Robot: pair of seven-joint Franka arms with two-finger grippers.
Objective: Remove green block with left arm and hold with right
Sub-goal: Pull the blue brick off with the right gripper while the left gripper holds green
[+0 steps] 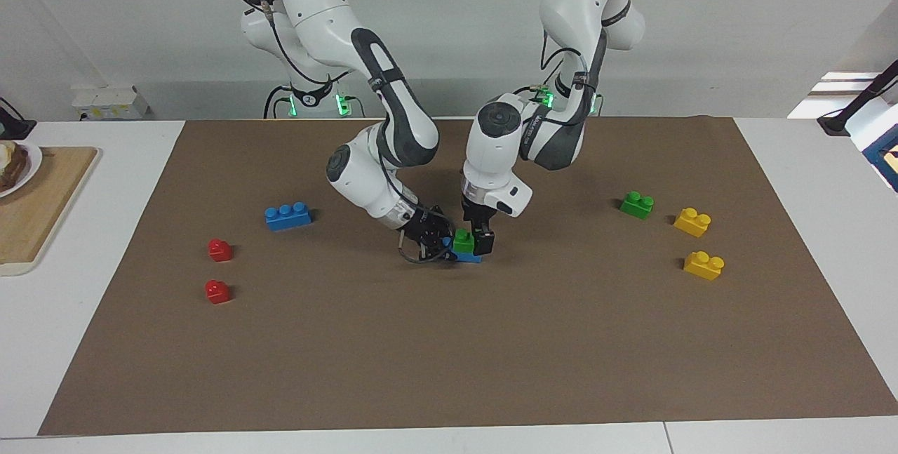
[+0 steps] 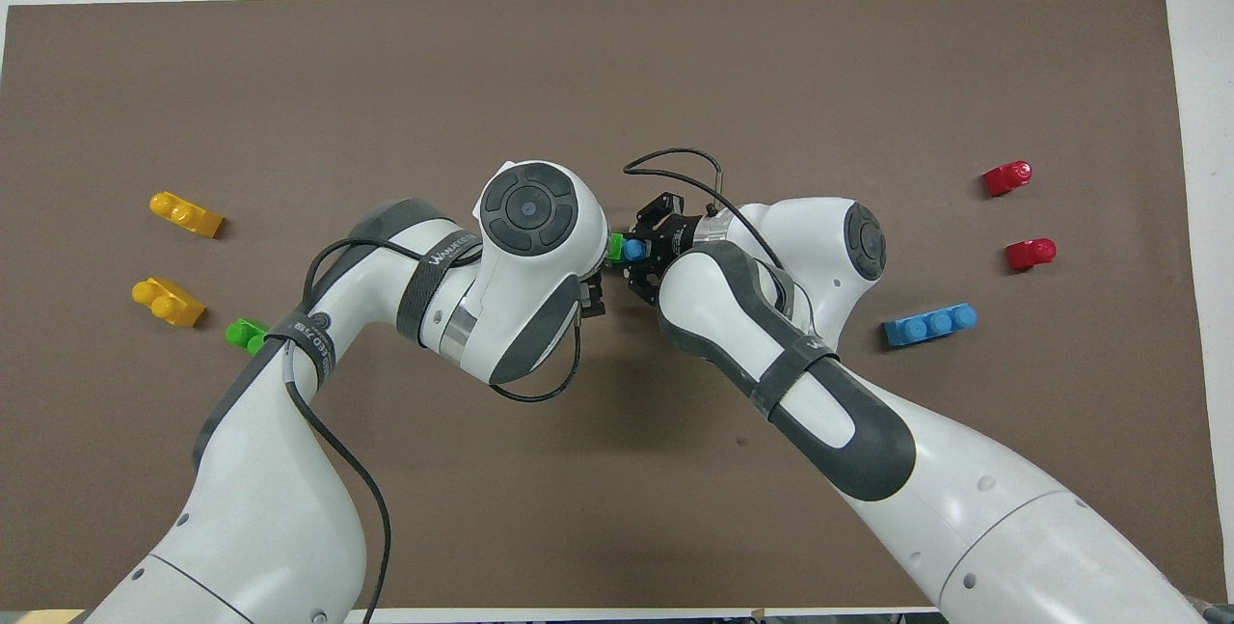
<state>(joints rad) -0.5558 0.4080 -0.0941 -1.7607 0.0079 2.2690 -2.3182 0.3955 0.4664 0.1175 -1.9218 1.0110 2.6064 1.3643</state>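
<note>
Gripping the blue brick (image 1: 468,256) at its end toward the right arm's side, the right tool (image 1: 443,247) sits low on the brown mat (image 1: 449,356) with its fingertips drawn together on that brick. The green block (image 1: 463,240) is stacked on top of this blue brick, right beside the right tool, at the middle of the mat. The left tool (image 1: 476,238) comes straight down over the same stack, its black fingers (image 1: 485,241) straddling the green block at its sides; they stand apart at full width, and whether they actually press the block cannot be told. From overhead only a sliver of the green block (image 2: 614,245) and one blue stud (image 2: 633,249) show between the two wrists.

Out from the right tool, toward the right arm's end of the tabletop (image 1: 91,285), lies a second blue brick (image 1: 287,216), and past it two red blocks (image 1: 219,250), one nearer the robots than the other. Out from the left tool, toward the left arm's end, lies a spare green brick (image 1: 637,205), then two yellow bricks (image 1: 692,222) just beside it. A wooden board (image 1: 38,208) rests at the tabletop's edge past the red blocks.
</note>
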